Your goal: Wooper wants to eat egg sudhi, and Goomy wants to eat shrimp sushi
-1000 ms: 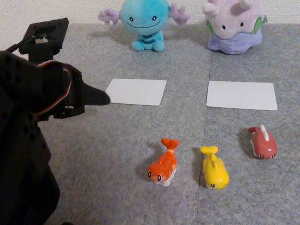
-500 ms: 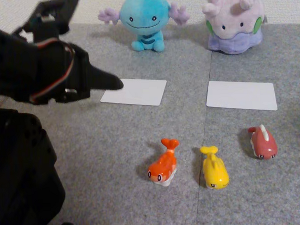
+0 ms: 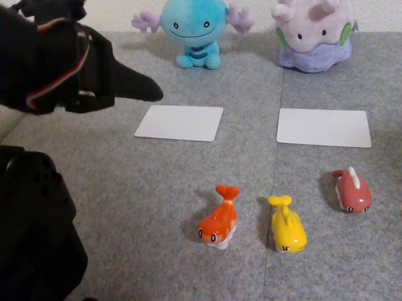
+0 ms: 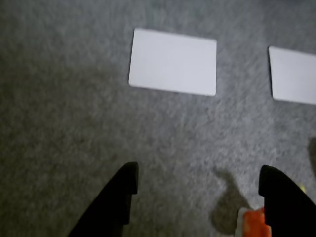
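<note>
Wooper (image 3: 193, 28), the light-blue plush, sits at the back of the grey mat, with lilac Goomy (image 3: 314, 31) to its right in the fixed view. A white card (image 3: 180, 123) lies in front of Wooper and another white card (image 3: 324, 127) in front of Goomy. Near the front stand an orange shrimp-like sushi toy (image 3: 219, 224), a yellow egg sushi toy (image 3: 286, 228) and a red sushi toy (image 3: 352, 191). My black gripper (image 3: 149, 91) hovers at the left, above the mat. In the wrist view the gripper (image 4: 197, 173) is open and holds nothing, with the orange toy (image 4: 254, 223) by its right finger.
The grey mat (image 3: 123, 193) has a seam running front to back between the two cards. The arm's black base (image 3: 25, 229) fills the lower left of the fixed view. A pale wall runs behind the plush toys.
The arm has lifted and swung up; the gripper tip rose from beside the left card to above its upper-left corner. The toys and cards have not moved.
</note>
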Controlling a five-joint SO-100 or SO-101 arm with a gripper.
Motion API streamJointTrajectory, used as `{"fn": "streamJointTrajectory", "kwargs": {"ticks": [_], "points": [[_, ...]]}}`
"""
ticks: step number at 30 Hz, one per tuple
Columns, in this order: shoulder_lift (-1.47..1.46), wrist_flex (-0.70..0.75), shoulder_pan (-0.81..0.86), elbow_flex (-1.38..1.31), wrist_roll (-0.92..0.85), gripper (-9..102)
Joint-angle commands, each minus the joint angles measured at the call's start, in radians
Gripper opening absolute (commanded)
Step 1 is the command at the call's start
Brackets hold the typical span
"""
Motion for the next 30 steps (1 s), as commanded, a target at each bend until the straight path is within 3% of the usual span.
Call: {"fn": "streamJointTrajectory", "kwargs": {"ticks": [1,9,15,22,30], "points": [[-0.117,-0.011,0.008,-0.109,-0.009,29],[-0.459,0.156,0.023,-0.456,-0.092,29],[-0.640,0.238,0.253,-0.627,-0.253,29],[-0.761,0.385,0.425,-0.649,-0.511,29],[-0.887,0.379,0.532,-0.634,-0.597,29]]}}
